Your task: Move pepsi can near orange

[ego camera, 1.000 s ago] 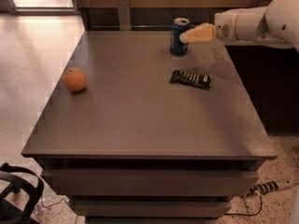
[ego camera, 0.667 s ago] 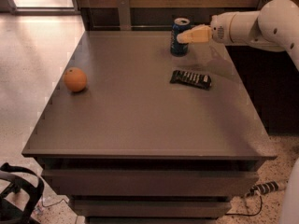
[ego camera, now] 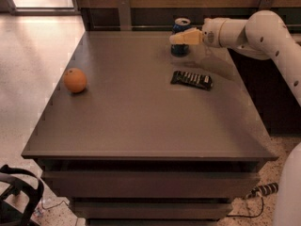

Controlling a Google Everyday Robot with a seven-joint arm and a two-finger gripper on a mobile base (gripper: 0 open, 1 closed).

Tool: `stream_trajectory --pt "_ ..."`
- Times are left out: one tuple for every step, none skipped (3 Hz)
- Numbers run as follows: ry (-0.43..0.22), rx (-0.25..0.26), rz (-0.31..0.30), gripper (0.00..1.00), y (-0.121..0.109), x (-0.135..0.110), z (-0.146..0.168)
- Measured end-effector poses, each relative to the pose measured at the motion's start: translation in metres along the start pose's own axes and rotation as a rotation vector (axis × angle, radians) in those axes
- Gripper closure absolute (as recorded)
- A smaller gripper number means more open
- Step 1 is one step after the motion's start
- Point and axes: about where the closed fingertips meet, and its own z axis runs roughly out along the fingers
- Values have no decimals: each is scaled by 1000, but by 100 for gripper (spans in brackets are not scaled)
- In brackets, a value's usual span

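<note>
The pepsi can (ego camera: 181,24), dark blue with a silver top, stands upright at the far edge of the table. My gripper (ego camera: 184,37) reaches in from the right and lies across the front of the can, hiding its middle. The can's base (ego camera: 179,51) shows below the gripper and rests on the table. The orange (ego camera: 75,80) sits near the table's left edge, far from the can.
A flat black snack bar wrapper (ego camera: 191,79) lies on the grey table (ego camera: 141,121), just in front of the can. My white arm (ego camera: 263,32) spans the far right. A wall runs behind the table, and a dark object (ego camera: 16,197) is on the floor at lower left.
My gripper has moved a little to the left and now covers more of the can's front. The can, the orange and the wrapper have not moved.
</note>
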Motion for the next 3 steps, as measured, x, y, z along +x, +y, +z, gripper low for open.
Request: stream_trajectory --pt "-55 -17 -1 0 -1 3 14" --pt "-85 -36 -4 17 0 6 24" --pt "-99 -55 -7 42 3 8 33"
